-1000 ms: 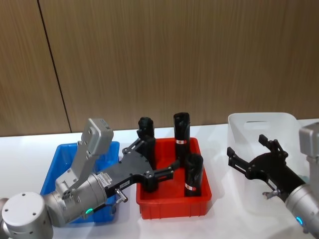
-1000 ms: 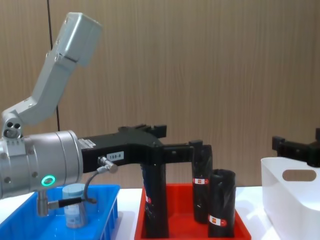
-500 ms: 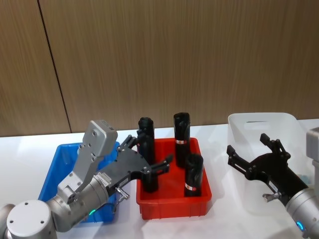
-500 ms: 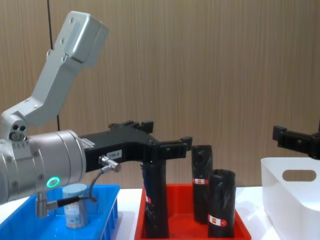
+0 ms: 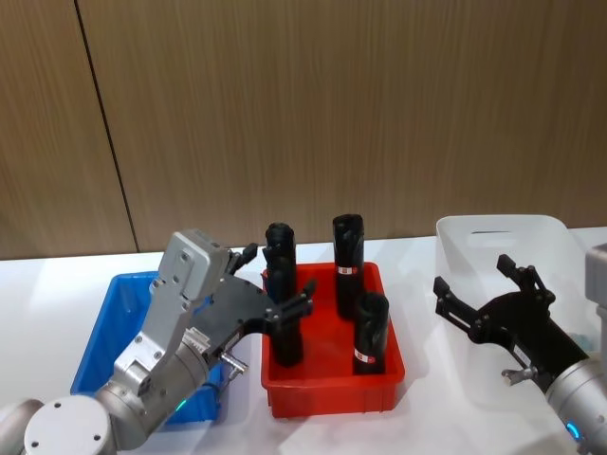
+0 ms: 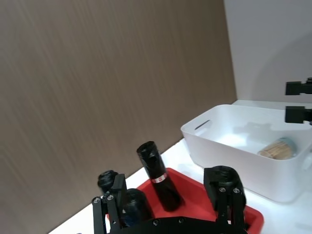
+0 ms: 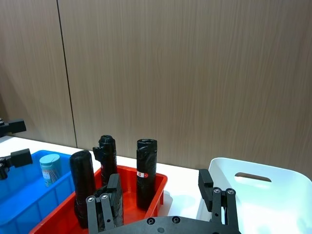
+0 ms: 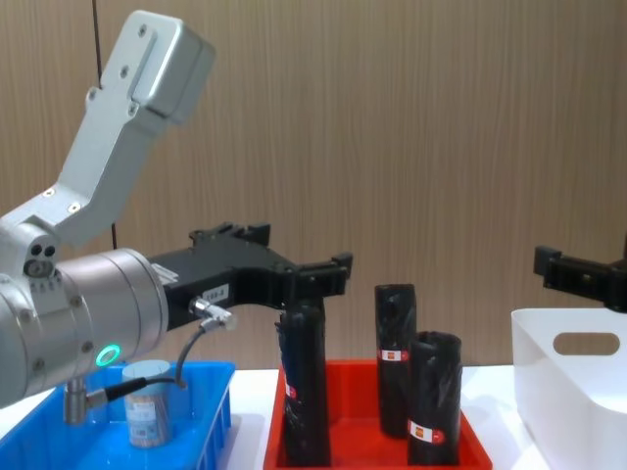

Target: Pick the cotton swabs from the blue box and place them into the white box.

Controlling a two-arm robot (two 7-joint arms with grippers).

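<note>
**Both grippers empty; one tub in each box**

Left gripper (image 5: 281, 275): fingers spread wide, holding nothing. It hangs over the near-left part of the red tray (image 5: 332, 393), at the gap between tray and blue box (image 5: 109, 313), level with the tops of the black rolls (image 5: 347, 251).

Right gripper (image 5: 470, 272): fingers apart, empty, raised over the near side of the white box (image 5: 493, 227).

Hidden or cut off:
- Head view: the left arm covers most of the blue box's inside.
- Chest view: a cable and fitting on the left arm cross in front of the tub of cotton swabs (image 8: 147, 401). The white box is cut off at the right edge.
- Left wrist view: the second tub (image 6: 278, 147) is far off, so its lid is hard to make out.

Surface and room: white table (image 5: 38, 284), wood-panel wall (image 5: 332, 95) behind. Left to right: blue box, red tray, white box.

Task items: one tub stands upright in the blue box, clear-sided with a flat grey-blue lid. The other lies on its side on the white box's floor, with pale sticks showing through the wall.
</note>
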